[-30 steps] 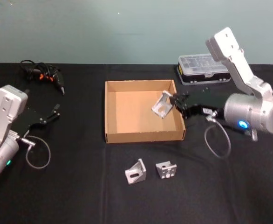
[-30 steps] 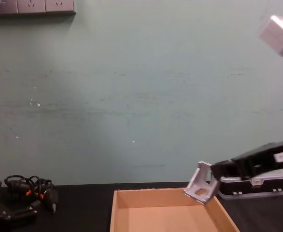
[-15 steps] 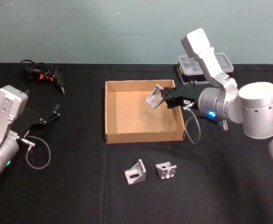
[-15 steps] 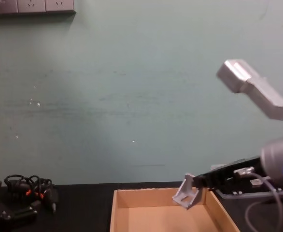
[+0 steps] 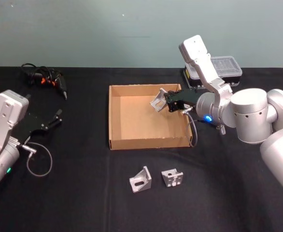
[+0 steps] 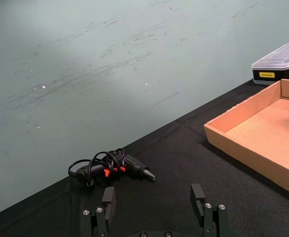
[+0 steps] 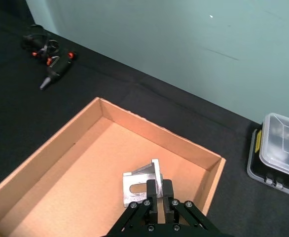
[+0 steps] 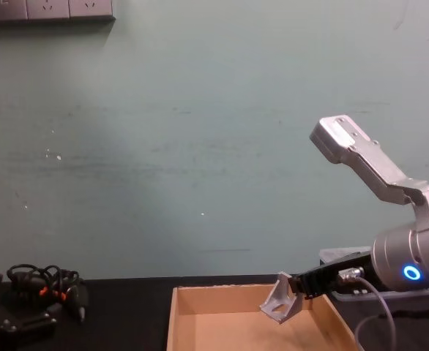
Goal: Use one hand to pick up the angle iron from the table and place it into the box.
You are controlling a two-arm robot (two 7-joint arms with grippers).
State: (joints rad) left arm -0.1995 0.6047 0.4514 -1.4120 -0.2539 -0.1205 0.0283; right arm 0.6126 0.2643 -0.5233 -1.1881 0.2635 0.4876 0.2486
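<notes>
My right gripper (image 5: 167, 103) is clamped on one flange of the angle iron (image 5: 157, 102), which hangs at about rim height over the far right corner of the box (image 5: 148, 142), clear of the floor as far as I can judge.

Risks I see: it sits close to the right wall, so a release here could clip the rim. It is also tilted, so a drop might make it bounce or roll. The grip is on a thin edge and could slip.

The slotted face looks back at the wrist camera and one corner points down into the box. The piece is squat, with no real long axis.

My left gripper (image 6: 152, 197) is parked over the table (image 5: 83, 193), fingers apart
</notes>
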